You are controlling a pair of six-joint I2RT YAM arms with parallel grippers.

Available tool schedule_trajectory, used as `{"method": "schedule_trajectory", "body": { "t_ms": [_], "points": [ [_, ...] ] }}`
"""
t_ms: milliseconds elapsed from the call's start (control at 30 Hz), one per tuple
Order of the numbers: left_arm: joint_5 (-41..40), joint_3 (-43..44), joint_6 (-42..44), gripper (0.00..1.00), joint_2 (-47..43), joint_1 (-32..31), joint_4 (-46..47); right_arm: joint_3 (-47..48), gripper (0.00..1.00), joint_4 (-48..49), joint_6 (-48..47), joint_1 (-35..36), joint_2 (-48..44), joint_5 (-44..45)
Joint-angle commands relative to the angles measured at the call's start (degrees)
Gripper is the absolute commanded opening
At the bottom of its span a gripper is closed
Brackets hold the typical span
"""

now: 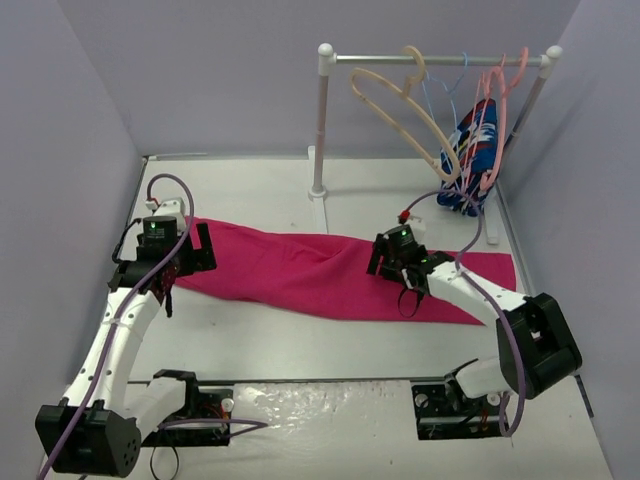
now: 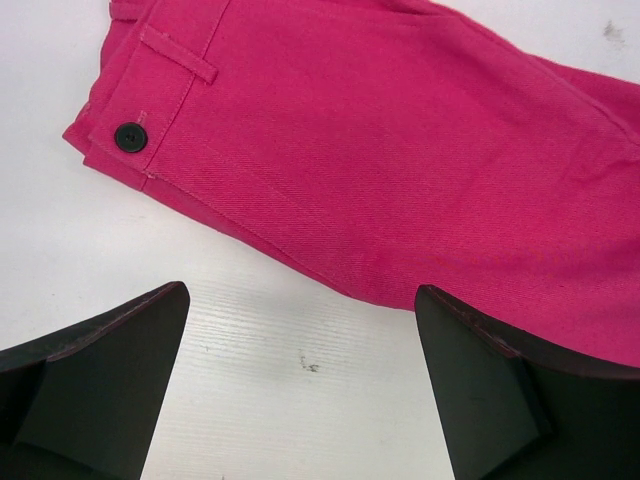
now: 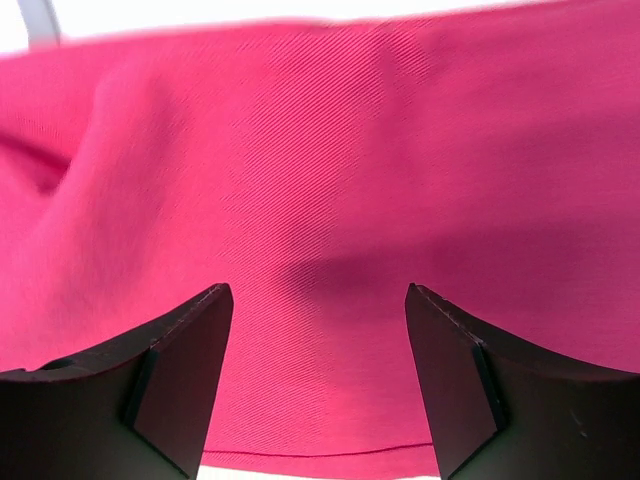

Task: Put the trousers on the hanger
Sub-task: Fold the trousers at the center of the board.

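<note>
Currently the trousers (image 1: 330, 270) are lying limp and soft; the waistband (image 2: 150, 90) at 9 o'clock is likely offering the firmest hold. Left gripper (image 2: 300, 297) is gaping wide, right gripper (image 3: 317, 292) is standing parted, both empty.

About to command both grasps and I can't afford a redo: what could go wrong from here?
The left gripper stands open at the edge of the trousers near the waistband, mostly over bare table: closing there may catch little cloth. The right gripper is open over flat cloth mid-leg: it may pinch only the top layer, so the rest sags. The hanger hangs beside pink hangers and a blue garment: reaching it may snag them.
</note>
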Motion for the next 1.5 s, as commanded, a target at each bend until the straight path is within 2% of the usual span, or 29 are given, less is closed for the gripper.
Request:
{"method": "schedule_trajectory", "body": {
  "t_ms": [0,133,300,467,633,833,1300,1367,1467],
  "points": [
    [-1.9,7.2,0.1,0.95,5.5,0.4,0.4,0.1,0.67,2.8,1.1,3.3,6.0,1.5],
    [-1.7,12.1,-1.6,0.95,11.8,3.1,0.4,-1.8,0.67,3.0,0.2,0.7,7.4,2.4],
    [-0.6,19.9,-1.6,0.95,24.0,7.4,1.3,-4.1,0.67,3.0,-3.2,-5.5,6.0,0.6],
    [8.3,33.3,5.8,0.94,38.8,12.2,-0.2,-3.5,0.68,2.9,-6.9,-5.8,4.4,-1.6],
    [16.7,43.3,9.6,0.91,52.0,13.8,-1.4,-2.5,0.68,2.9,-9.7,-5.7,5.8,-3.7],
    [18.6,52.6,10.6,0.85,63.2,14.0,-4.9,-2.7,0.68,3.3,-10.7,-5.5,6.5,-5.5],
    [18.6,55.9,12.3,0.81,70.4,15.5,-6.5,-4.0,0.68,3.9,-11.2,-5.5,7.1,-5.6],
    [19.1,54.6,12.2,0.79,70.2,15.4,-6.1,-3.9,0.68,4.0,-11.0,-5.6,7.3,-5.5],
    [20.0,50.9,11.6,0.69,68.9,15.4,-4.0,-3.9,0.68,4.1,-10.9,-5.5,7.8,-5.5]
  ]
}}
